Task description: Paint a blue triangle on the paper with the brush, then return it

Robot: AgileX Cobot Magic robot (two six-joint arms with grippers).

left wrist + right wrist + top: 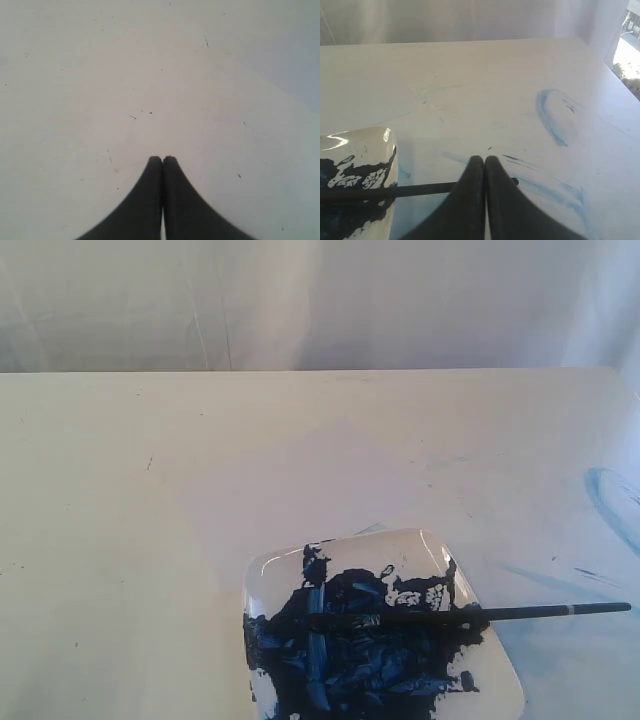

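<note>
The brush (480, 615) lies across the white plate (420, 540) near the front edge of the table (120, 540). Its bristle end sits in the dark-blue paint, and its black handle crosses the plate's right rim and runs out over the table towards the right. Beyond the plate a slightly lighter patch may be the paper (330, 480), but its edges are too faint to trace. Faint blue smears (610, 500) mark the table on the right. The left half and the far stretch up to the back edge are open. The right tool (484, 159) has its fingers pressed together with nothing between them, above the handle's free end; whether it touches the handle cannot be told. The left tool (162, 159) is likewise pressed together, over bare, speckled table.
</note>
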